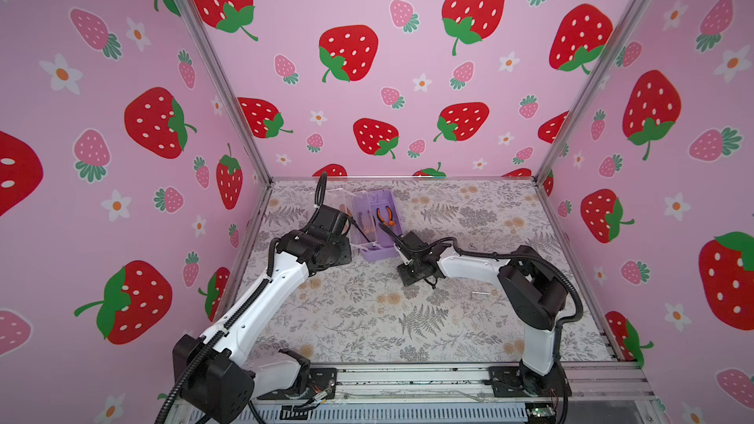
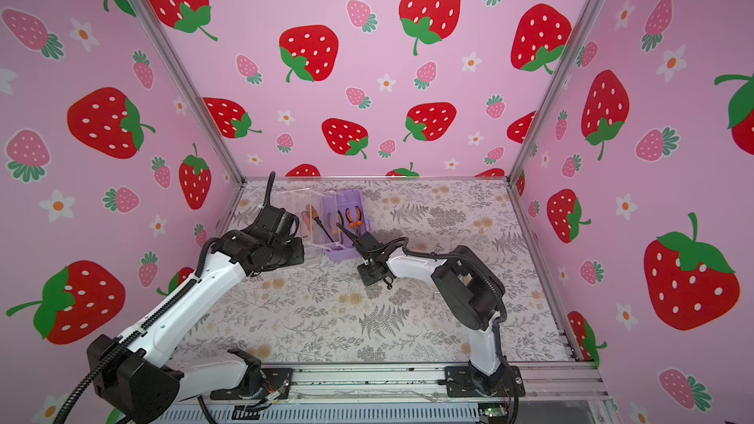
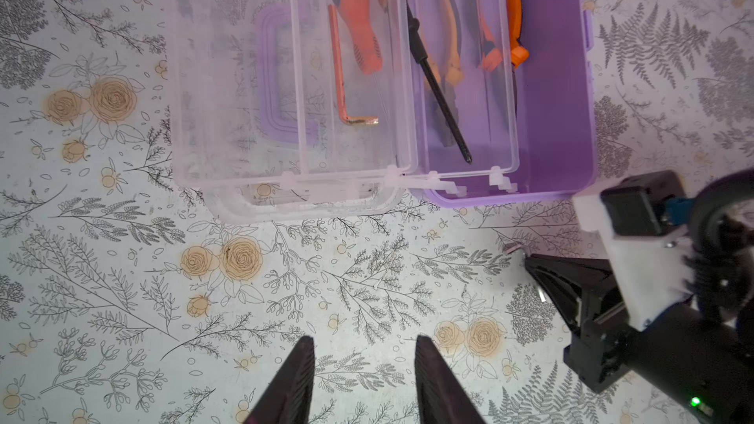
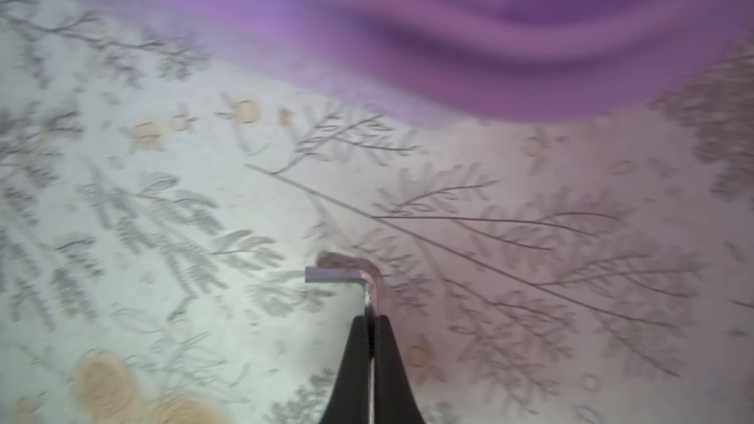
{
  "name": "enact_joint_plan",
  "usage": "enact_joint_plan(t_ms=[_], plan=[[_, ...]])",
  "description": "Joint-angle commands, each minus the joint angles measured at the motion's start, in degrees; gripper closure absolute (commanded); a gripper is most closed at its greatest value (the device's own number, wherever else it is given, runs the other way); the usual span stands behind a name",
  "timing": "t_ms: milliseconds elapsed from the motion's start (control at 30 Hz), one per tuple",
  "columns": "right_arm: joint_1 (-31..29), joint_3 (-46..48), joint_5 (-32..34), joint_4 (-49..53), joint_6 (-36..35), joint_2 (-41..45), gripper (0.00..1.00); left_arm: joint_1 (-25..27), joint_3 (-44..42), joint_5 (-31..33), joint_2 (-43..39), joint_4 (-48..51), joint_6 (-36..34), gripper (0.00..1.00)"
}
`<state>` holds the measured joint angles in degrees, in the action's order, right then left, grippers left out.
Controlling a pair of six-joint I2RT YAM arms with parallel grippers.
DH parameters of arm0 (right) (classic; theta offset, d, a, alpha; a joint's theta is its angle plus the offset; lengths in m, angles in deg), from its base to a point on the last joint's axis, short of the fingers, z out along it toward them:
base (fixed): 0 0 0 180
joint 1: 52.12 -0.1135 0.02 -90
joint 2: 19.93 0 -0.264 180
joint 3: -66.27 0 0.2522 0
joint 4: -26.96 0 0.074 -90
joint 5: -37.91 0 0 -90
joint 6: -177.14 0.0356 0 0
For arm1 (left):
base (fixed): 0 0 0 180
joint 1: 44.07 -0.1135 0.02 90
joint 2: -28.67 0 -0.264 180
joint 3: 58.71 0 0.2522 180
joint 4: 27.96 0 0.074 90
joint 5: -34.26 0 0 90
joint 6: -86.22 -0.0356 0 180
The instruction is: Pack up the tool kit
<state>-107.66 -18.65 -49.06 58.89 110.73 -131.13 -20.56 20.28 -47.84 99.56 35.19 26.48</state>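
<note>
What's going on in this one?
The tool kit lies open at the back of the table, with pliers and a screwdriver inside. The right gripper is shut on a small silver L-shaped key, close to the table beside the kit. The left gripper hangs open and empty near the kit.

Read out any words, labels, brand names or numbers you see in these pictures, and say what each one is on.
No text can be read anywhere.
tool kit: no label on the lilac base or clear lid.
pliers: no brand legible on the handles.
white mark on the left arm's black joint: too small to read.
hex key in the right hand: no stamp visible, and the picture is blurred.
</note>
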Motion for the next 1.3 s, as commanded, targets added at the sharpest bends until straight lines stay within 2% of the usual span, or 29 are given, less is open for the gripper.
enact_joint_plan(t_ms=[0,433,600,700,933,1133,1267], plan=[[-3.4,-3.5,-1.1,1.7,1.7,-0.8,1.0,0.3,-2.3,-0.4,-2.0,1.0,1.8,0.56],[-10.8,-11.6,-3.1,1.3,3.0,-9.2,1.0,0.3,-12.2,-2.3,-6.0,-0.4,4.7,0.57],[-10.8,-10.7,-1.4,1.9,2.6,-7.6,0.99,0.4,-13.8,-3.5,-6.2,-1.6,5.5,0.58],[-10.0,-7.9,1.0,1.5,2.3,-3.6,0.98,2.2,-15.0,-3.7,-5.6,-3.7,5.4,0.58],[-0.8,7.9,-2.4,-5.6,4.5,12.1,0.93,12.2,-16.2,-1.3,1.8,-14.7,6.4,0.48],[9.7,20.5,-11.7,-11.7,6.3,22.5,0.89,16.8,-10.6,1.4,15.1,-19.2,6.7,0.43],[14.2,25.0,-14.5,-13.3,6.3,26.3,0.87,19.0,-6.6,4.3,22.5,-21.6,5.3,0.4]])
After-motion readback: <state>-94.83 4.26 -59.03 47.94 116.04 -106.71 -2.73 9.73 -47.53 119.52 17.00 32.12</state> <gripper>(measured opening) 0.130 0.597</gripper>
